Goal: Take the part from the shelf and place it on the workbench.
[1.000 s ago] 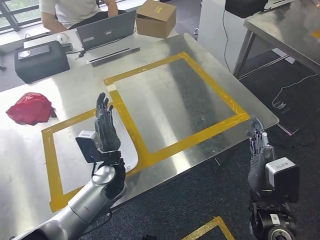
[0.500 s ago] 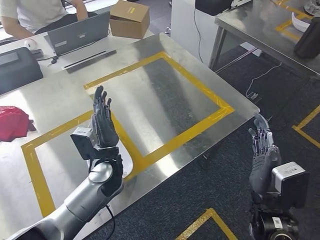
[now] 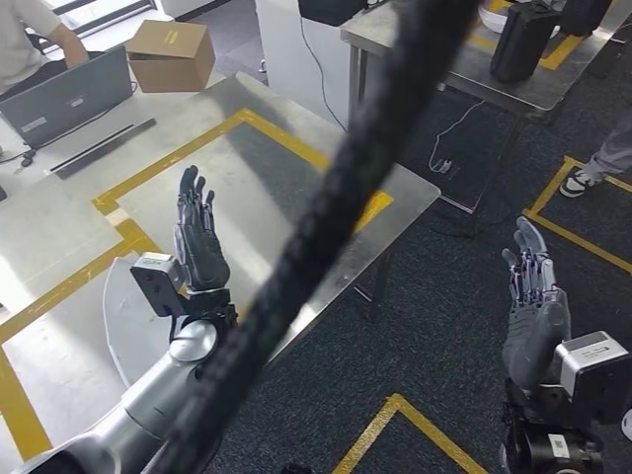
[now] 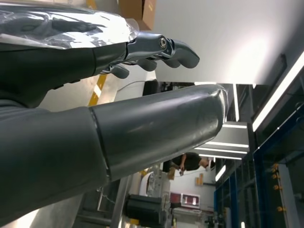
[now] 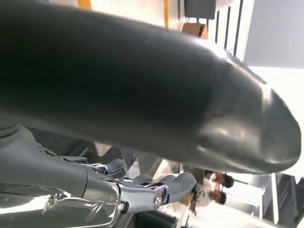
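Observation:
A flat white part (image 3: 121, 318) with a rounded edge lies on the steel workbench (image 3: 246, 188), inside yellow tape lines. My left hand (image 3: 197, 240) is raised just beside and above it, fingers straight and apart, holding nothing. Over the dark floor off the bench's near corner, my right hand (image 3: 531, 296) is also upright, open and empty. The left wrist view has the thick thumb (image 4: 157, 124) and spread fingers (image 4: 163, 47) with nothing between them. Likewise the right wrist view: thumb (image 5: 186, 99) and fingers (image 5: 154, 192) apart.
A black ribbed hose (image 3: 351, 168) crosses the head view diagonally, close to the camera. A cardboard box (image 3: 165, 47), a laptop (image 3: 67, 94) and a person sit at the bench's far side. A second table (image 3: 477, 69) with a black case (image 3: 525, 39) stands back right. A shoe (image 3: 584, 179) is at the right.
The camera has swung to the right, so the bench slid left in the picture and the black hose came into view. Both hands stay raised and empty.

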{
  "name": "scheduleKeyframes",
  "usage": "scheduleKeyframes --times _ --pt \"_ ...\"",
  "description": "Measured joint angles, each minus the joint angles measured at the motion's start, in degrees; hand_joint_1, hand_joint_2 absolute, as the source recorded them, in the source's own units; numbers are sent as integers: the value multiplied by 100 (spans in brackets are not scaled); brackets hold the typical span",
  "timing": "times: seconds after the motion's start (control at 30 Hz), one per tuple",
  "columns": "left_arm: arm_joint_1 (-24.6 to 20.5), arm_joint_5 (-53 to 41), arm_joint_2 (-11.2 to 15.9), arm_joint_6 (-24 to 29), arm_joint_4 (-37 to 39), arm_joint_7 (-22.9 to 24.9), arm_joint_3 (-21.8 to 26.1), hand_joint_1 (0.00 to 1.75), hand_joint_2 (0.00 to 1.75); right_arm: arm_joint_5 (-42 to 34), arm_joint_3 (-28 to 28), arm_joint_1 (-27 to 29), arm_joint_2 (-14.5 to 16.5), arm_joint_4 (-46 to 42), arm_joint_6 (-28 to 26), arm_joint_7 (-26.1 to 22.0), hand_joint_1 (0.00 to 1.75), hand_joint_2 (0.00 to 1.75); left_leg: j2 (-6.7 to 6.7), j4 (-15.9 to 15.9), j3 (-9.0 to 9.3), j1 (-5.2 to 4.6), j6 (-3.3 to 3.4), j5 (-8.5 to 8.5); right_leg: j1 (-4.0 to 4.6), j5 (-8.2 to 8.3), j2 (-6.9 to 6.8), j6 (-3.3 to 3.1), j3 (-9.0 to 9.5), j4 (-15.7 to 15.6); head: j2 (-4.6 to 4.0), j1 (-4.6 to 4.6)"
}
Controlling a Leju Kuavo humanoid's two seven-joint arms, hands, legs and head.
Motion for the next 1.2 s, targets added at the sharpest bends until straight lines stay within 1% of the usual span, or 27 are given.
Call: scheduleKeyframes --times 0.03,0.07,0.13,0.17,0.2,0.23,0.3,0.37,0.43,0.47,0.5,0.53,0.57,0.63,0.7,0.73,0.8,0.83,0.87,0.93,0.97,1.0,1.03,1.07,1.1,1.17,1.2 --pt "8 0 9 -10 0 1 0 0 0 0 1 6 0 0 -1 2 0 0 -6 -11 -12 3 -2 86 -3 4 86 4 1 2 0 -1" --pt "12 1 14 -24 -1 1 0 0 0 1 1 9 0 -1 -2 6 0 0 -26 -265 91 9 2 274 -6 7 170 10 5 6 0 -1" --pt "12 3 19 -65 -2 2 0 0 0 3 0 15 0 -19 -22 15 0 0 -225 -1118 470 39 16 699 -7 9 321 41 -2 24 0 -1" --pt "12 6 21 -79 -2 2 0 0 0 5 -1 21 0 -31 -39 22 0 0 -330 -1448 610 52 32 822 -4 13 394 66 -20 33 0 0" --pt "12 12 22 -91 -2 3 -1 0 0 8 -3 32 -1 -47 -57 30 0 0 -405 -1638 686 56 52 871 -5 19 457 98 -44 39 0 1" --pt "13 18 22 -100 -2 4 -1 0 0 14 -6 48 -2 -63 -76 34 0 0 -416 -1696 706 50 81 862 -8 31 521 134 -66 35 0 3" --pt "9 27 19 -114 -2 6 -2 0 0 26 -17 90 -16 -94 -99 46 0 0 -284 -1727 717 48 151 878 -24 38 593 202 -93 33 0 3" --pt "-2 33 10 -136 -2 6 -2 0 0 44 -34 118 -39 -126 -115 54 0 0 -154 -1779 747 57 228 901 -11 -142 351 261 -220 311 0 18" --pt "-3 45 4 -152 -2 6 -2 0 0 56 -51 133 -51 -142 -122 70 0 0 -21 -1799 760 43 281 900 -12 -541 2 307 -568 1076 0 35" --pt "0 51 3 -155 -1 6 -2 0 0 58 -56 144 -52 -142 -122 79 0 0 51 -1799 760 34 292 894 -23 -716 -72 326 -763 1493 0 36" --pt "4 56 2 -155 -1 5 -2 0 0 60 -57 159 -52 -142 -122 88 0 0 119 -1798 762 30 295 887 -33 -800 -106 340 -892 1772 0 37" --pt "5 58 1 -155 0 5 -2 0 0 61 -58 172 -52 -142 -122 92 0 0 186 -1796 768 30 292 879 -39 -769 -124 348 -908 1821 0 36" --pt "5 59 0 -155 0 4 -2 0 0 62 -59 181 -53 -143 -122 94 0 0 250 -1795 780 31 283 868 -41 -630 -150 348 -798 1620 0 38" --pt "4 59 -3 -155 0 3 -2 0 0 62 -63 186 -55 -154 -122 95 0 0 369 -1788 819 22 244 833 -24 -245 -332 322 -337 746 0 39" --pt "1 58 -4 -155 0 1 -2 0 0 62 -66 184 -56 -174 -122 95 0 0 462 -1770 844 -12 192 800 13 -56 -481 253 -34 143 0 21" --pt "0 58 -4 -155 0 -1 -2 0 0 62 -67 186 -58 -180 -122 95 0 0 509 -1766 851 -28 168 791 33 -57 -487 220 -10 66 0 8" --pt "-1 55 -5 -152 -1 -4 -2 0 0 62 -68 192 -61 -185 -114 95 0 0 601 -1763 864 -27 119 768 33 -37 -349 151 -23 50 0 -11" --pt "0 52 -3 -151 -1 -7 -2 0 0 62 -68 192 -63 -187 -104 93 0 0 551 -1713 855 -16 88 716 25 -23 -289 118 -17 31 0 -17" --pt "1 48 1 -150 -2 -14 -2 0 0 62 -67 187 -64 -189 -93 93 0 0 435 -1559 795 -2 61 608 12 -6 -234 86 -9 12 0 -25" --pt "23 42 10 -150 -2 -28 -2 0 0 62 -65 178 -64 -190 -75 91 0 0 121 -872 481 17 19 246 -6 13 -123 48 -7 -5 0 -59" --pt "45 42 15 -150 -1 -32 -2 0 0 62 -63 177 -63 -189 -72 91 0 0 36 -447 266 20 9 74 -7 16 -62 39 -13 -4 0 -71" --pt "73 42 22 -150 -1 -33 -2 0 0 62 -60 177 -63 -189 -70 91 0 0 0 -125 89 19 3 -15 -6 18 10 34 -16 -3 0 -79" --pt "94 42 30 -150 0 -33 -2 0 0 62 -58 179 -63 -188 -69 91 0 0 -13 -13 5 18 6 18 -5 19 85 31 -17 -1 0 -81" --pt "105 42 35 -151 0 -33 -2 0 0 61 -58 180 -63 -188 -69 92 0 0 -23 -143 35 19 15 165 -4 21 163 30 -15 2 0 -83" --pt "107 42 39 -152 0 -33 -2 0 0 58 -58 180 -63 -188 -70 93 0 0 -55 -495 175 22 32 397 -4 21 240 31 -8 6 0 -85" --pt "98 42 43 -168 -1 -31 -2 0 0 51 -58 178 -64 -188 -73 95 0 0 -257 -1343 535 35 73 790 -2 21 377 48 -14 19 0 -86" --pt "96 42 46 -181 -1 -30 -2 0 0 45 -58 178 -64 -188 -76 93 0 0 -334 -1610 647 38 90 884 -2 24 436 68 -30 25 0 -86"
